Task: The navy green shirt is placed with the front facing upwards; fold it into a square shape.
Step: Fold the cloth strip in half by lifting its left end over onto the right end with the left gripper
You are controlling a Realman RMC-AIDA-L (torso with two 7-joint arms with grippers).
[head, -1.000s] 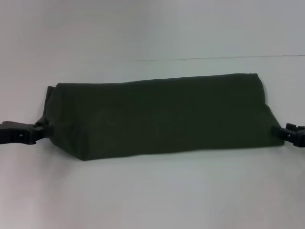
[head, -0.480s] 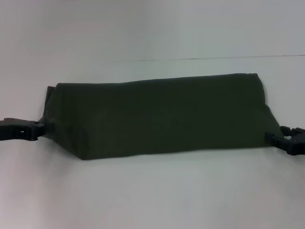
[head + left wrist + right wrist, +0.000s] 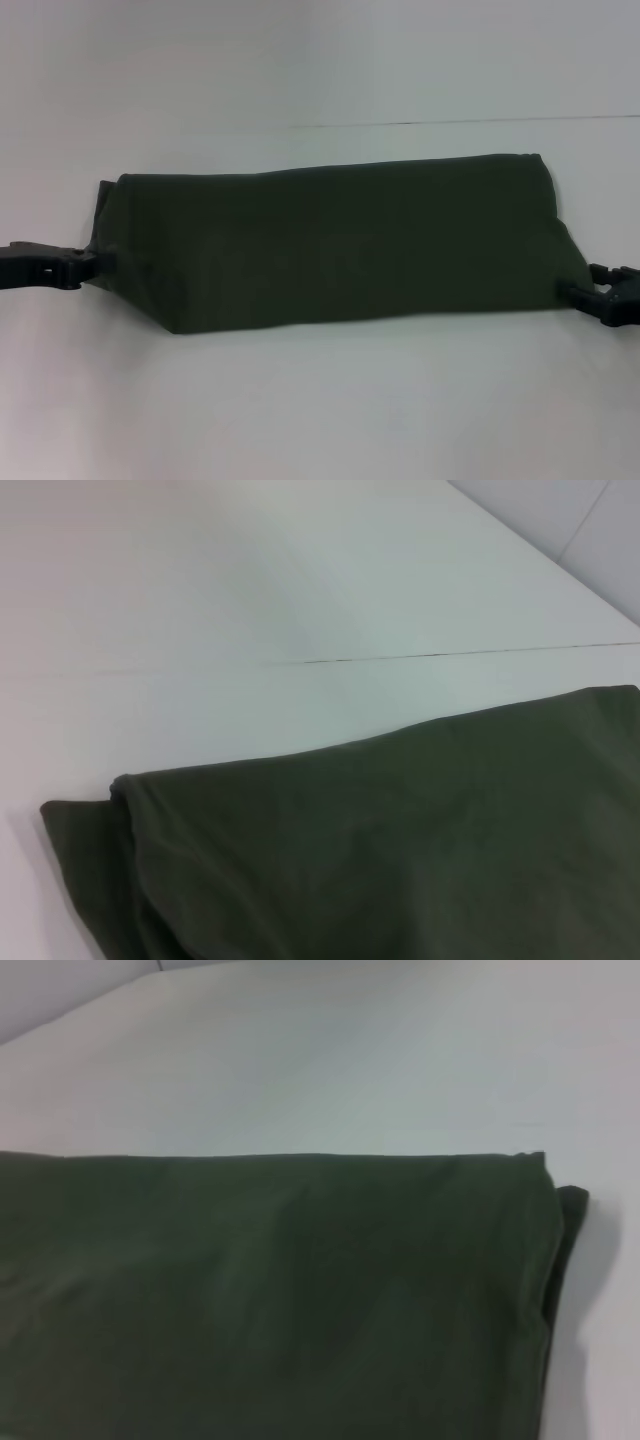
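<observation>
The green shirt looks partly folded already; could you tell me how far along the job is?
Done: the shirt lies on the table as a long folded band, plain side up. In hand: the left hand and right hand sit at its two ends. Left: folding the long band across into a square.

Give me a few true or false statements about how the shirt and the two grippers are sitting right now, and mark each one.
1. The navy green shirt lies folded into a long band across the table. True.
2. The left gripper is at the shirt's left end. True.
3. The right gripper hovers above the middle of the shirt. False: it is at the shirt's right end, low by the table.
4. Pale chest lettering shows on top. False: only plain green fabric is visible.
5. The shirt is already square. False: it is much wider than deep.
</observation>
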